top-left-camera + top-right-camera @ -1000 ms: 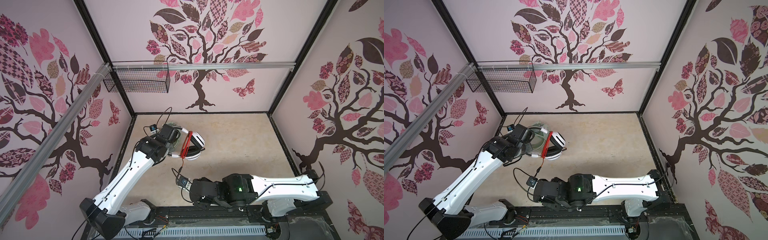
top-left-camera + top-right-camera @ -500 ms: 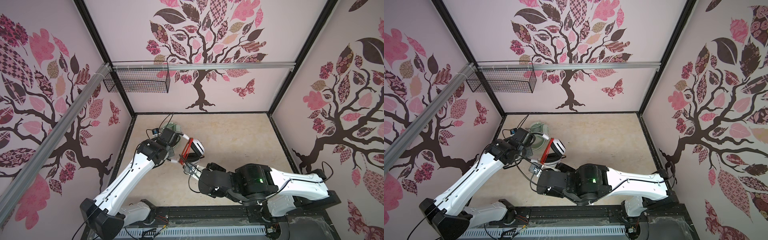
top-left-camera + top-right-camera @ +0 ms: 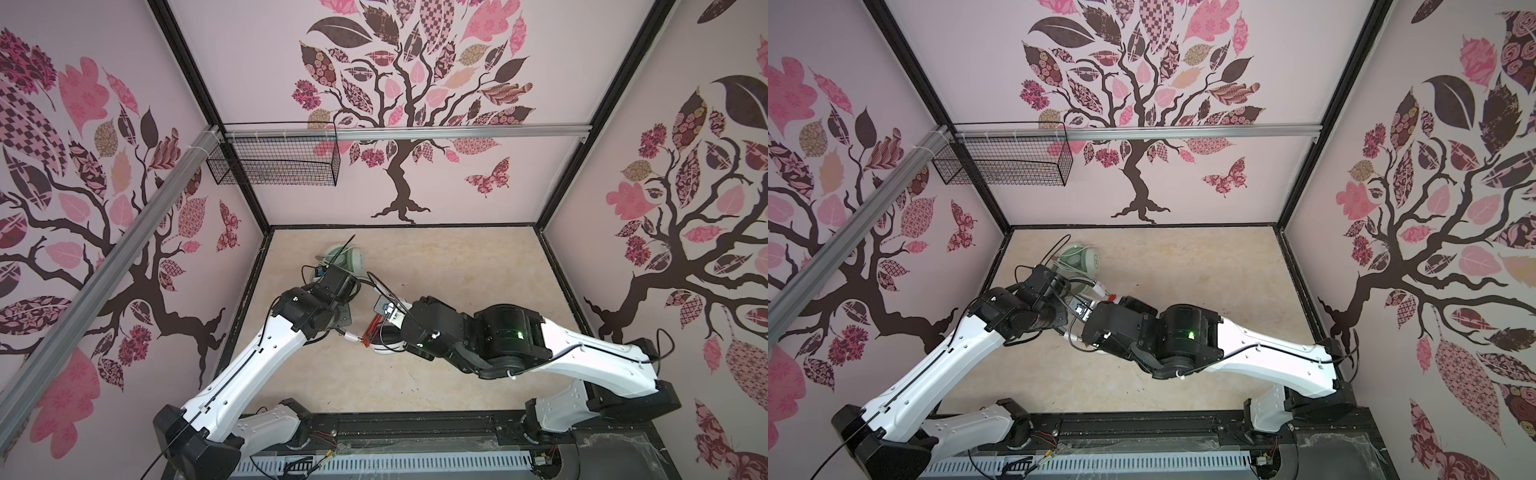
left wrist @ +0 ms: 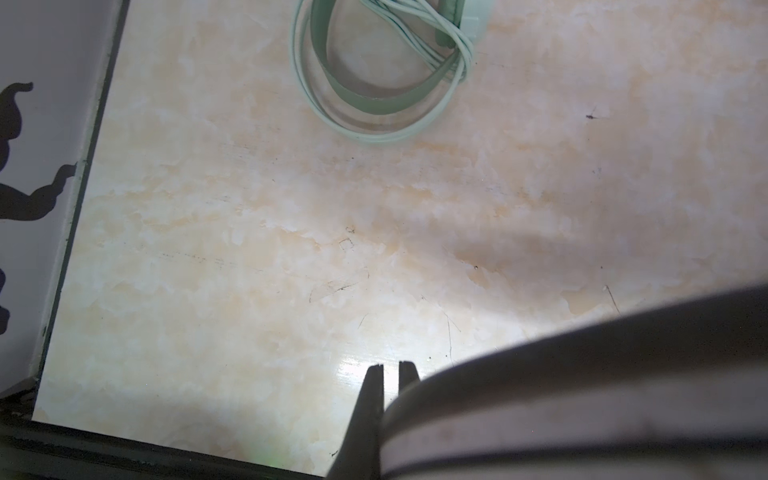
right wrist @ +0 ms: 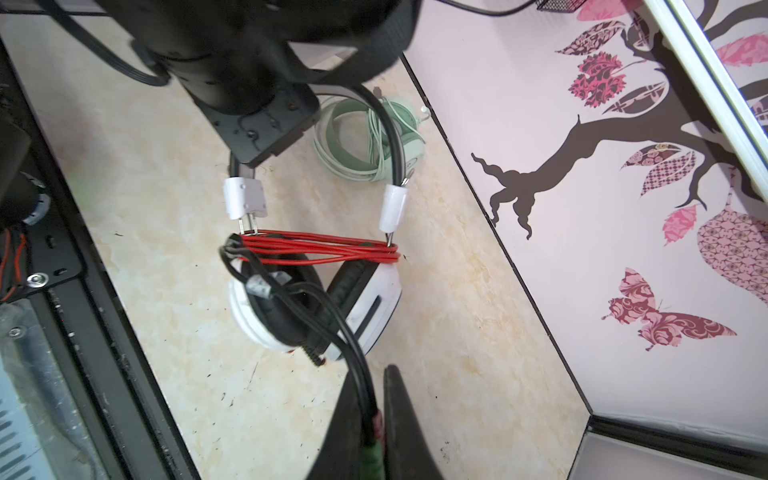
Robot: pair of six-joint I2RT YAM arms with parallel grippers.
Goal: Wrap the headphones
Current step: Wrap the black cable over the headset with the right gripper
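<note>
Nearest my right wrist camera, the right gripper [image 5: 371, 395] has its fingers pinching the plug end [image 5: 371, 449] of the lead, green and pink jackets just showing between them. From there the black lead [image 5: 332, 320] runs in a loose loop up to the white-and-black headphones [image 5: 374, 299], which hang cups-down over the worktop [image 5: 436, 332] (I cannot tell whether the cups touch it). The red cable [image 5: 324, 249] is wound in several turns across the metal yoke pins above the cups.

My worry starts here. Those turns sit on thin bare pins, so a hard or off-line pull from the right arm could drag them down over the cups or off one side. If I let the plug go untucked, the slack tail would likely loosen the winding.

Above that, the left gripper [image 4: 390, 370] has its fingers pressed almost together, and I judge they pinch the thin headband [image 4: 582, 395]. That is a narrow hold, so a sideways tug could twist the set or slip it out. The two wrists are also very close, and a wide swing risks a knock.

Farthest off, the mint-green headphones [image 5: 349, 160] lie on the worktop near the wall, cable bundled. A swinging cup could snag that bundle.
</note>
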